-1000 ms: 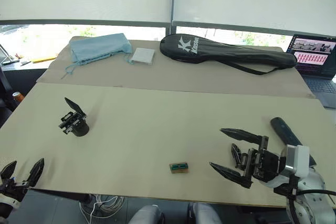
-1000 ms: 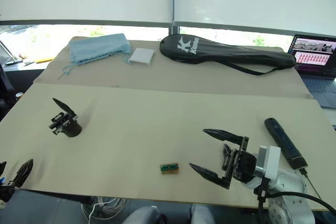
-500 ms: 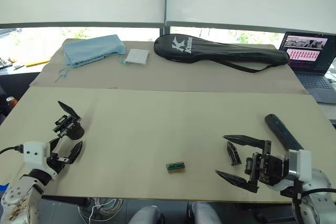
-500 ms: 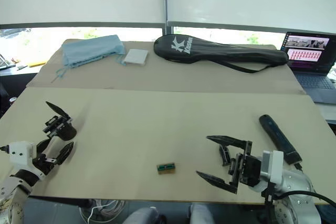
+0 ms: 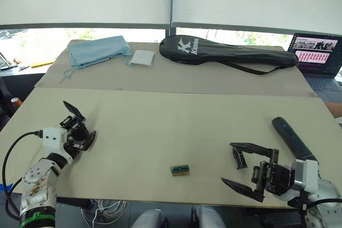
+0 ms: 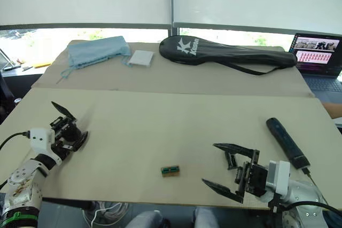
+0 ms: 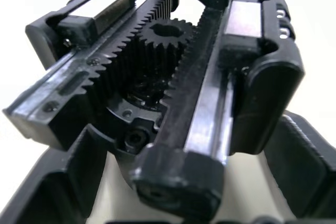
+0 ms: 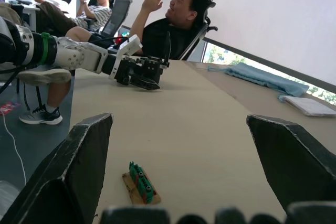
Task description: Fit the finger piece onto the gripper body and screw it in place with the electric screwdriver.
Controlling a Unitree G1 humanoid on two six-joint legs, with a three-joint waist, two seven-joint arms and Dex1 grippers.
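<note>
Left gripper spread around the gripper body near the table's left edge — not yet clamped. Right gripper wide open, empty — finger piece lying on the table, seen between its fingers, electric screwdriver farther right.

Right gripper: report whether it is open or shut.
Open. The right gripper has its two black fingers spread wide apart over the table, holding nothing.

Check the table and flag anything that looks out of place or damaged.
Nothing looks damaged or spilled. The finger piece lies loose near the open right gripper, the electric screwdriver lies flat beyond it, and the left gripper is around the upright gripper body.
</note>
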